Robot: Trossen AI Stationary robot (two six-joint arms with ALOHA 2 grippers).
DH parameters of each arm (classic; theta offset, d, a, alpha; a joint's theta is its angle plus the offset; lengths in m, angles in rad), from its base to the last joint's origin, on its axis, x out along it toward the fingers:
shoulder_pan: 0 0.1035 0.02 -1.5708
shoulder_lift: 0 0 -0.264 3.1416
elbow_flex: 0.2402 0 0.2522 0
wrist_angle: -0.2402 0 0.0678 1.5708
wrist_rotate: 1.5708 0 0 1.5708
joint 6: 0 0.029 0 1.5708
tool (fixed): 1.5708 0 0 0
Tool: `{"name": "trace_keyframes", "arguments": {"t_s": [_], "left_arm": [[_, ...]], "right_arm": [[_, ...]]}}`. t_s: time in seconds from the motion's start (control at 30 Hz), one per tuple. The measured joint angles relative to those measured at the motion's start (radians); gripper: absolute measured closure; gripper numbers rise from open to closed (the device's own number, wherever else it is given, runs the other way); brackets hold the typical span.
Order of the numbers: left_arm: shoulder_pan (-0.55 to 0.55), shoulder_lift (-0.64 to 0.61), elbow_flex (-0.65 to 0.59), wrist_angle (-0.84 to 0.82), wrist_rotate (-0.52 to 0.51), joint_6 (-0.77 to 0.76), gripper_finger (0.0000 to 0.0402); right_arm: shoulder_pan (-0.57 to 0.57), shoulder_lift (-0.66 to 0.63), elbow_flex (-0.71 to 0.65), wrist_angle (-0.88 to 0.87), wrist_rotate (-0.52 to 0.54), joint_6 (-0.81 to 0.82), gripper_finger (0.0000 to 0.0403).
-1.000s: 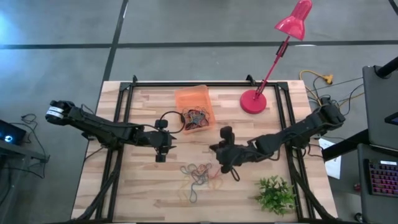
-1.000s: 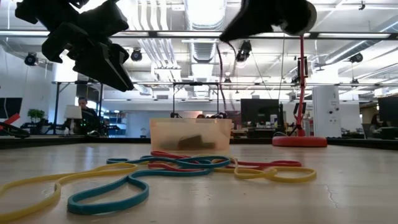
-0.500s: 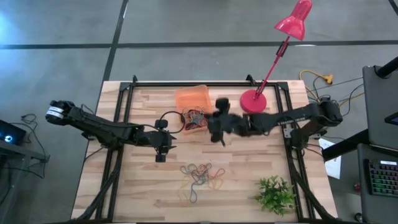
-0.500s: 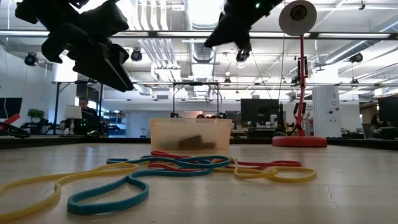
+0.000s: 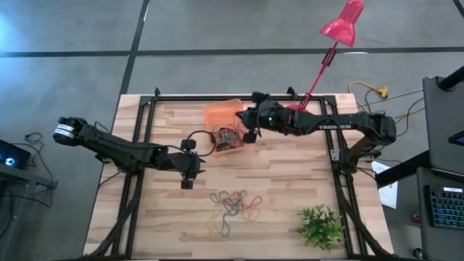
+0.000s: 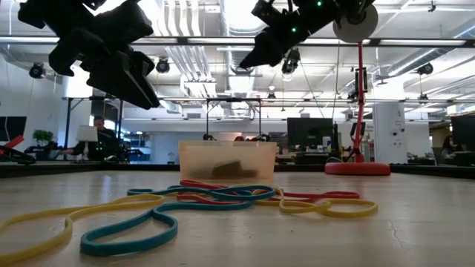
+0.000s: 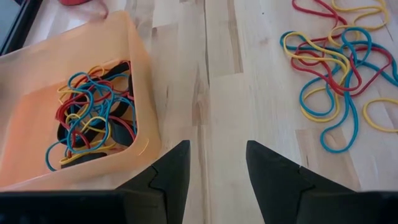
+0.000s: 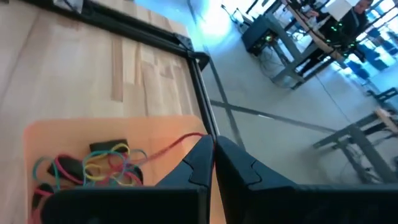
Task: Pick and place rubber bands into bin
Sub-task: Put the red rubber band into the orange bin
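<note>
From the high view I see the right gripper (image 5: pixel 248 133) reached across the table to the right edge of the bin (image 5: pixel 217 113), which sits near the far middle of the table (image 5: pixel 290 188) with a tangle of rubber bands (image 5: pixel 228 138) already inside. The left gripper (image 5: pixel 187 177) waits left of centre, above bare wood, and a loose pile of rubber bands (image 5: pixel 232 205) lies on the near half of the table. The red lamp base (image 5: pixel 296 118) stands just right of the bin, and a small green plant (image 5: pixel 319 226) sits at the near right corner. In the low view, the bin (image 6: pixel 227 162) stands behind the loose bands (image 6: pixel 223 196), and both arms hang high above the table. From the left wrist view, I see the left fingers (image 7: pixel 171 171) spread apart with nothing between them, the bin (image 7: pixel 140 93) with its bands to one side and the loose pile (image 7: pixel 329 68) to the other. In the right wrist view, the right fingers (image 8: pixel 193 163) are pressed together on a red rubber band (image 8: pixel 177 144) that trails down into the bin (image 8: pixel 62 134).
</note>
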Motion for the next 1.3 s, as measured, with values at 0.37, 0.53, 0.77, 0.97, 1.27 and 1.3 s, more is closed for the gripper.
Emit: {"name": "trace_keyframes", "arguments": {"t_s": [0.37, 0.53, 0.77, 0.97, 1.27, 1.3], "left_arm": [[0.000, 0.000, 0.000, 0.005, 0.000, 0.000, 0.0259], [0.000, 0.000, 0.000, 0.005, 0.000, 0.000, 0.0259], [0.000, 0.000, 0.000, 0.004, 0.000, 0.000, 0.0259], [0.000, 0.000, 0.000, 0.004, 0.000, 0.000, 0.0259], [0.000, 0.000, -0.008, 0.006, -0.001, 0.010, 0.0259], [0.000, 0.000, -0.010, 0.006, -0.001, 0.010, 0.0259]], "right_arm": [[-0.033, 0.145, -0.006, 0.038, -0.054, 0.018, 0.0395], [-0.045, 0.217, -0.001, 0.051, -0.071, 0.072, 0.0392], [-0.066, 0.225, 0.000, 0.053, -0.201, 0.157, 0.0337], [-0.057, 0.193, 0.001, -0.024, -0.333, 0.173, 0.0274], [0.131, 0.184, -0.041, -0.232, -0.616, 0.235, 0.0261], [0.162, 0.184, -0.054, -0.233, -0.616, 0.244, 0.0264]]}}
